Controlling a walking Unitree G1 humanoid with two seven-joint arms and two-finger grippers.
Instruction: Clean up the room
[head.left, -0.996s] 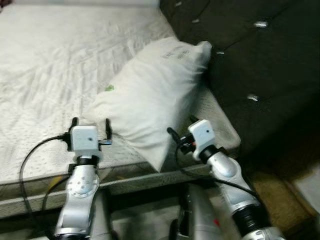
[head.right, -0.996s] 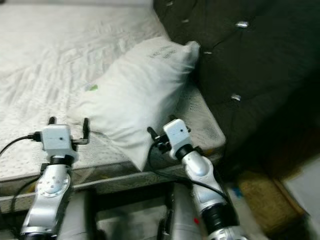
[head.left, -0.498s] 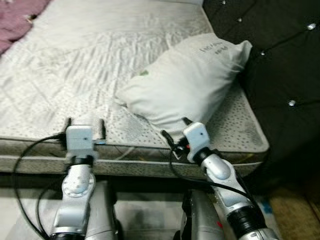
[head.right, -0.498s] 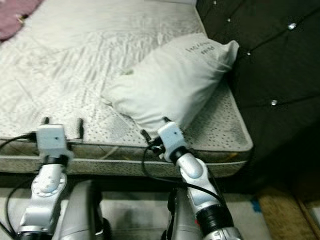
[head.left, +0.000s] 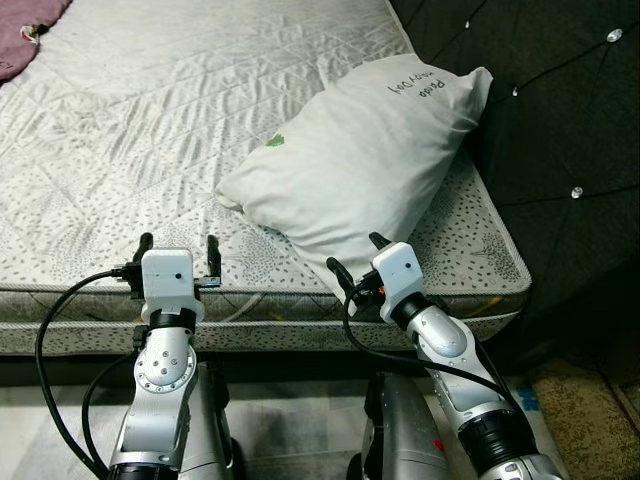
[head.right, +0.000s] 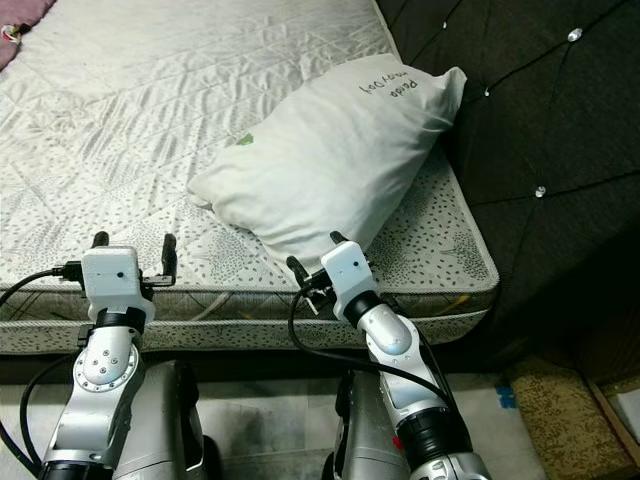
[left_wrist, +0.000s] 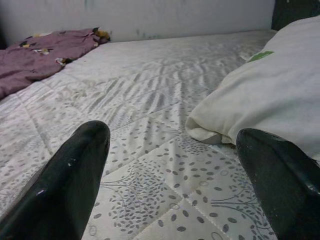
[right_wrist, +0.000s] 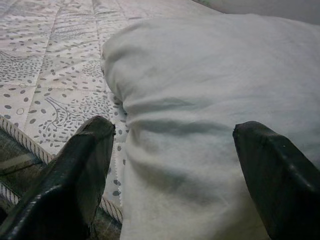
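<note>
Now, your head views: pillow (head.left: 362, 150) lies on mattress (head.left: 150, 130) near its right end, by dark headboard (head.left: 560, 100). L gripper (head.left: 178, 255) fingers spread, at mattress front edge, apart from pillow. R gripper (head.left: 353, 258) spread, at pillow's near corner.
Your L wrist view: fingers (left_wrist: 65, 185) apart over mattress; purple cloth (left_wrist: 40, 50) far off.
Your R wrist view: fingers (right_wrist: 75, 170) apart, pillow (right_wrist: 210, 110) between; contact can't tell.

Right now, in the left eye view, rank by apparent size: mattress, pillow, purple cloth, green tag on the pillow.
1. mattress, by far the largest.
2. pillow.
3. purple cloth, cut off at the frame corner, so its full size is unsure.
4. green tag, smallest.
</note>
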